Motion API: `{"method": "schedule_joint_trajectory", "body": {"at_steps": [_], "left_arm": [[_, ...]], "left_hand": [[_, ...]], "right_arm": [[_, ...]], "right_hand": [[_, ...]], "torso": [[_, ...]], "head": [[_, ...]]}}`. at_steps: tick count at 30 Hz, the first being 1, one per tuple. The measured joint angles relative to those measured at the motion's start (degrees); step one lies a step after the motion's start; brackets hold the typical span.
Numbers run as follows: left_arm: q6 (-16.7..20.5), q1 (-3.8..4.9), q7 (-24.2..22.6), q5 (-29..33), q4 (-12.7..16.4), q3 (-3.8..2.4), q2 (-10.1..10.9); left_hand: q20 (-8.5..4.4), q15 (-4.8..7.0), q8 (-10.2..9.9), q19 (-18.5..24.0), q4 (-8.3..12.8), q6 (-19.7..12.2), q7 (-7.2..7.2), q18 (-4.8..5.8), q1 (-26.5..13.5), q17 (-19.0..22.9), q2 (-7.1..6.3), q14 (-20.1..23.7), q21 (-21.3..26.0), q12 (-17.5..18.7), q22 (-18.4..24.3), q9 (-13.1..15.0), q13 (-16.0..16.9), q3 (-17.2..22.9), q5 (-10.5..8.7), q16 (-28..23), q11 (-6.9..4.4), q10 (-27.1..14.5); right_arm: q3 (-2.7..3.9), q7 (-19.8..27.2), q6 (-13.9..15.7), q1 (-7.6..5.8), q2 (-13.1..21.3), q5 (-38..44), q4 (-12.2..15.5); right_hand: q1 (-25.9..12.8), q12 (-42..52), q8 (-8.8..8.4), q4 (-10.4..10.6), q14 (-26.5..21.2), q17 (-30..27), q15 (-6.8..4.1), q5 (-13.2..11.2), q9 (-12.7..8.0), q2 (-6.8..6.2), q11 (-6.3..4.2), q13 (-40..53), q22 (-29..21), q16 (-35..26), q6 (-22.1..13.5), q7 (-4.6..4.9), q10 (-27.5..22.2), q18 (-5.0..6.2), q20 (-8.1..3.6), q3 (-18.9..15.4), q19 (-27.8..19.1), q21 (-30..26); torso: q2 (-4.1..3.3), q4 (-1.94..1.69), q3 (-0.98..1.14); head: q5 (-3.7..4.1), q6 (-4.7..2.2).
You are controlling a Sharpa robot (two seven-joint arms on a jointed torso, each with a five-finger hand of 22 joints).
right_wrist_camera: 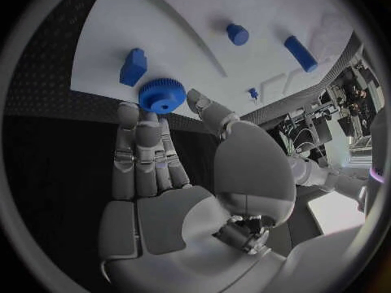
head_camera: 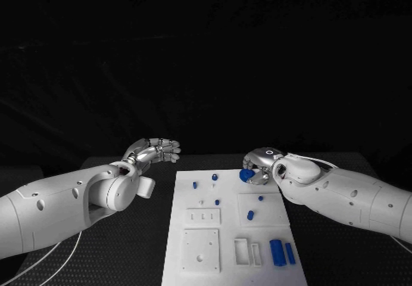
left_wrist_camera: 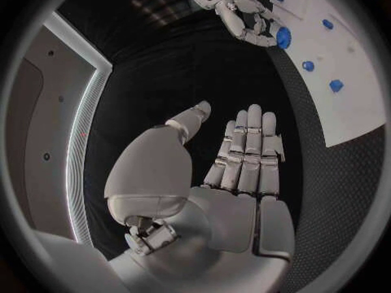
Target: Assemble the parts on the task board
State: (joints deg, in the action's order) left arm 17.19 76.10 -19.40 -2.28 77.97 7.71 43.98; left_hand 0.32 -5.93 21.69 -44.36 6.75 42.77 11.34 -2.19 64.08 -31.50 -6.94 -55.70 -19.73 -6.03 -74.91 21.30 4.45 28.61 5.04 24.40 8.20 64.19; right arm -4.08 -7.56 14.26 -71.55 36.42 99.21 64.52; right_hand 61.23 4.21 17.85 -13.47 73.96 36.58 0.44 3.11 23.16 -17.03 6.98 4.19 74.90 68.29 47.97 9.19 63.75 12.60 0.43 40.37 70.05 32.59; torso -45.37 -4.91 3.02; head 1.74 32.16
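The white task board (head_camera: 230, 196) lies in the middle of the black table. My right hand (head_camera: 262, 163) hovers over the board's far right corner and reaches for a blue gear (head_camera: 247, 174). The right wrist view shows the gear (right_wrist_camera: 161, 96) at the fingertips (right_wrist_camera: 139, 120), at the board's edge (right_wrist_camera: 204, 65). My left hand (head_camera: 155, 150) is raised left of the board's far end and holds nothing. Its fingers (left_wrist_camera: 247, 153) are straight, with the thumb apart. The left wrist view also shows my right hand (left_wrist_camera: 243, 14) by the gear (left_wrist_camera: 283, 37).
Small blue pegs (head_camera: 214, 176) (head_camera: 194, 185) (head_camera: 250, 215) stand on the board's far half. Two blue cylinders (head_camera: 276, 252) lie at its near right, beside white frames (head_camera: 248, 250). White square plates (head_camera: 203, 217) (head_camera: 201, 250) sit at its near left. Black table flanks the board.
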Motion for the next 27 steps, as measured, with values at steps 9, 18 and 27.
{"method": "schedule_joint_trajectory", "body": {"at_steps": [9,18,27], "left_arm": [[-0.2,0.00,0.1,0.0,0.0,0.00,-0.2],[-0.4,0.00,0.1,0.0,0.0,0.00,-0.2],[-0.6,0.00,0.2,0.0,0.0,0.01,-0.2]], "left_hand": [[0.00,0.00,0.0,0.0,0.0,0.0,0.00,0.01,-0.2,-0.1,-0.23,0.0,0.0,0.0,0.0,0.0,-0.1,0.0,0.00,0.0,0.00,0.0],[0.00,0.00,0.0,0.0,0.0,0.0,0.00,0.02,-0.5,-0.1,0.00,0.0,0.0,0.0,0.0,0.0,-0.1,0.0,0.00,0.0,0.00,0.0],[0.00,0.00,0.0,0.0,0.0,0.0,0.00,0.04,-0.5,-0.1,0.00,0.0,0.0,0.0,0.0,0.0,-0.1,0.0,0.00,-0.2,0.00,0.0]], "right_arm": [[-0.02,-0.8,0.0,0.01,-0.4,1.0,-1.0],[-0.02,-1.4,0.0,0.01,-0.4,1.4,-1.5],[-0.02,-1.4,-0.6,0.02,-0.5,1.3,-1.2]], "right_hand": [[0.9,2.1,0.00,1.4,-0.5,-0.1,-1.19,0.0,0.1,0.86,-1.91,1.9,0.0,0.5,0.0,-0.01,4.5,-0.04,0.02,2.4,0.0,0.3],[1.8,14.2,0.73,2.2,-0.8,2.3,-4.74,-0.2,0.8,1.27,-5.01,19.0,0.0,2.9,-1.0,-0.82,10.2,0.18,-0.96,3.4,1.6,5.6],[1.5,36.7,0.94,2.7,-0.5,4.3,-5.81,-0.3,1.1,1.39,-5.90,46.1,0.0,3.5,-1.0,-1.89,1.2,0.85,-1.43,3.9,1.1,9.0]], "torso": [[0.06,-0.05,-0.01],[0.10,0.04,-0.01],[0.05,0.05,-0.01]], "head": [[-0.10,0.12],[-0.27,0.16],[-0.28,0.23]]}}
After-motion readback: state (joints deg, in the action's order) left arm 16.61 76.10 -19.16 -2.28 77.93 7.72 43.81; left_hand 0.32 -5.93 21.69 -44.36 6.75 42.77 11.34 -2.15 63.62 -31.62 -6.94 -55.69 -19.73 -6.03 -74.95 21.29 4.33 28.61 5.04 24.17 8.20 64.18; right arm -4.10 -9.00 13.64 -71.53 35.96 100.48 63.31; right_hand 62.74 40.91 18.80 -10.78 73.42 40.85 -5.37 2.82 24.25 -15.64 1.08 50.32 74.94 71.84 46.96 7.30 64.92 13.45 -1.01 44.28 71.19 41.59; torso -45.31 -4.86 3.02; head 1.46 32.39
